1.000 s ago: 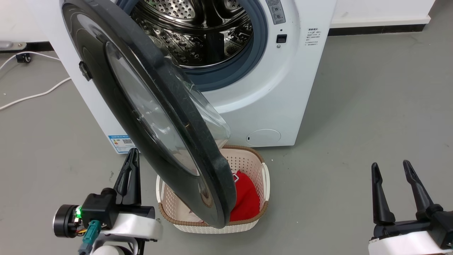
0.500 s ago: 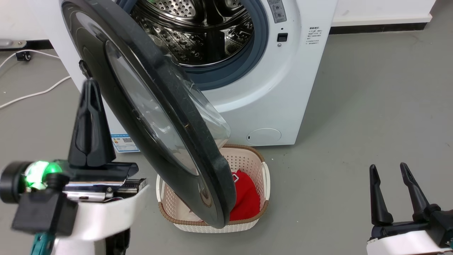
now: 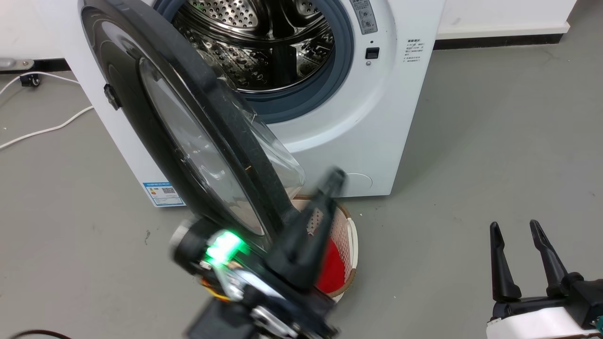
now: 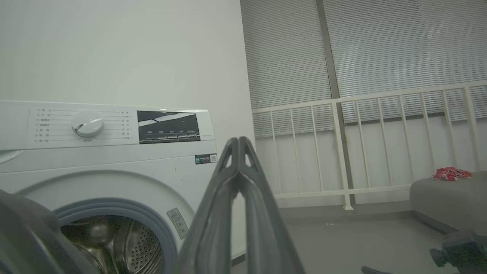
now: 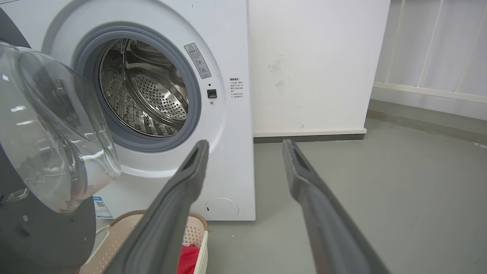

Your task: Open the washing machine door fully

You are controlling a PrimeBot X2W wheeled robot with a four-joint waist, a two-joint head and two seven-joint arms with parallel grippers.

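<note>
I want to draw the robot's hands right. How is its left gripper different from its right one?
The left gripper has its fingers shut together; the right gripper has them apart. The left gripper is by the washing machine door, raised up, over the basket; the right gripper is over the floor. Both have two long dark fingers and hold nothing.

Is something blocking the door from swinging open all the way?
Nothing visible does. The door stands partly open; its outer side faces bare floor, with a thin cable lying flat there. The basket sits low under the door's edge.
</note>
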